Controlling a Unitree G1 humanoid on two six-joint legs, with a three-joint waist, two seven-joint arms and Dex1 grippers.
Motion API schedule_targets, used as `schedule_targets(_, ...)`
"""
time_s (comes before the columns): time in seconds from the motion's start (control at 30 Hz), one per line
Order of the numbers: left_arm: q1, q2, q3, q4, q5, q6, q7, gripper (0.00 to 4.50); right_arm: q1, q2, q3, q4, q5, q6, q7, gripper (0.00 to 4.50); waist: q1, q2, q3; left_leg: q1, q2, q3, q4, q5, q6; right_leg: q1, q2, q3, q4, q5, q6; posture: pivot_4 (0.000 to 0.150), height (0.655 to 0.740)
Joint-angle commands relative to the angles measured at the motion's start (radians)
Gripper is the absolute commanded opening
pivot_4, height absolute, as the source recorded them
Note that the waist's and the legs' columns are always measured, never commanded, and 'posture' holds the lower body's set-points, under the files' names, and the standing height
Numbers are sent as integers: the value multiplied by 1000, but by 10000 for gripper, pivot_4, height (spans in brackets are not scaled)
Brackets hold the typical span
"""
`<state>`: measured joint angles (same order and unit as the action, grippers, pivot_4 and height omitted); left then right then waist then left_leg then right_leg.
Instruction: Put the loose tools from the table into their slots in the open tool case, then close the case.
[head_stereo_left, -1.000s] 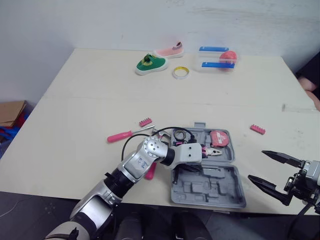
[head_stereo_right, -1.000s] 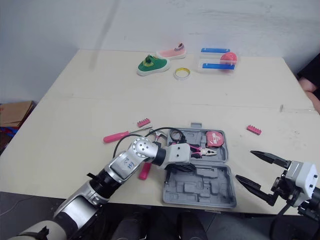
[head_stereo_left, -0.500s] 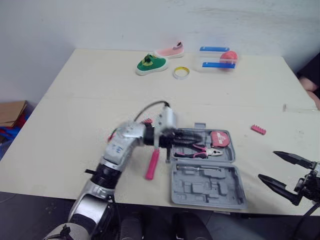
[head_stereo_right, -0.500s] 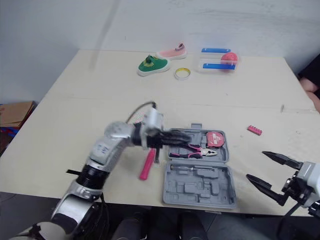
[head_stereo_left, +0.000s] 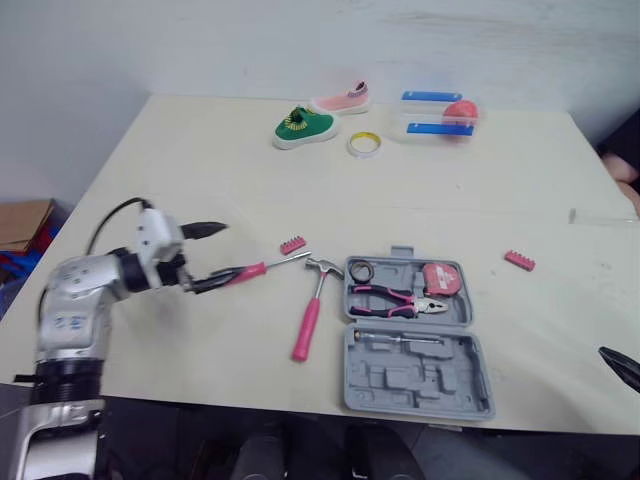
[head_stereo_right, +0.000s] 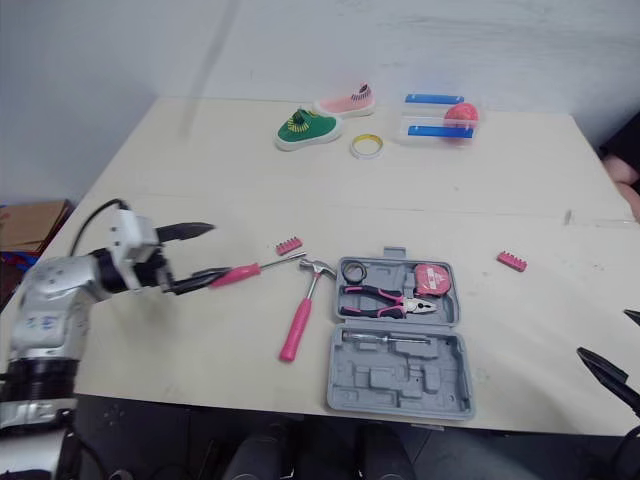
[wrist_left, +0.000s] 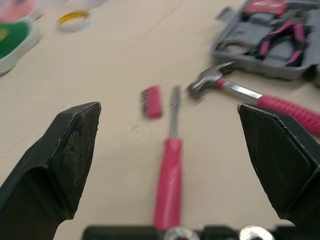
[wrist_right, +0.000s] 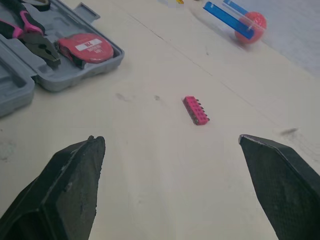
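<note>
The left gripper (head_stereo_left: 211, 256), fingers spread wide, points along the pink screwdriver (head_stereo_left: 262, 267) lying left of the hammer (head_stereo_left: 310, 310) and open tool case (head_stereo_left: 420, 375); it should advance until both fingers flank mid-handle, then pinch squarely so the tool lifts level.

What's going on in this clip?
The robot is packing a tool case. Its left claw is open in the air, short of the pink screwdriver on the table, not gripping it. The hammer and two pink bit holders lie loose; pliers and tape measure sit in the open case. The right claw hangs open, off to the right.
</note>
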<state>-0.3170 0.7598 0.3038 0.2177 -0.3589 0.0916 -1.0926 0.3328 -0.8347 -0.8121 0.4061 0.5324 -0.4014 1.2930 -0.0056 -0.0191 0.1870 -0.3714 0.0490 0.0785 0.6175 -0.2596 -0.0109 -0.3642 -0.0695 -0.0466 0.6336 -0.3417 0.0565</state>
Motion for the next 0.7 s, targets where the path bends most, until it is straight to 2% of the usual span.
schedule_targets(0.03, 127, 108, 247, 84, -63, 24, 29, 44585, 16, -39, -84, 152, -23, -129, -11, 45000, -12, -1, 1, 0, 0, 2, -2, 0, 0, -2, 0, 1, 0, 0, -1, 1500, 7400)
schedule_targets(0.27, 314, 203, 407, 333, -12, -117, 69, 44585, 5, -95, -85, 382, -41, -220, -10, 45000, -22, -1, 1, 0, 0, 3, -6, -3, -6, -5, -3, 1, 0, -2, -2, 1500, 7400)
schedule_targets(0.43, 370, 221, 450, 390, -32, -154, 83, 44585, 7, -110, -70, 473, -44, -258, -4, 45000, -20, -1, 1, -1, 0, 3, -6, -3, -7, -7, -5, 0, 0, -3, -4, 1500, 7400)
schedule_targets(0.53, 402, 176, 436, 281, -54, -124, 88, 44585, -11, -100, -58, 491, -42, -269, -13, 45000, -22, -1, 1, -1, 0, 5, -6, -3, -7, -8, -7, 0, 0, -9, -16, 1500, 7400)
schedule_targets(0.7, 397, 120, 376, 86, -93, -37, 107, 44585, -76, -66, -2, 383, -6, -239, 29, 45000, -24, -1, 1, -1, 1, 10, -7, -3, -6, -7, -8, 1, 0, -4, -7, 1500, 7400)
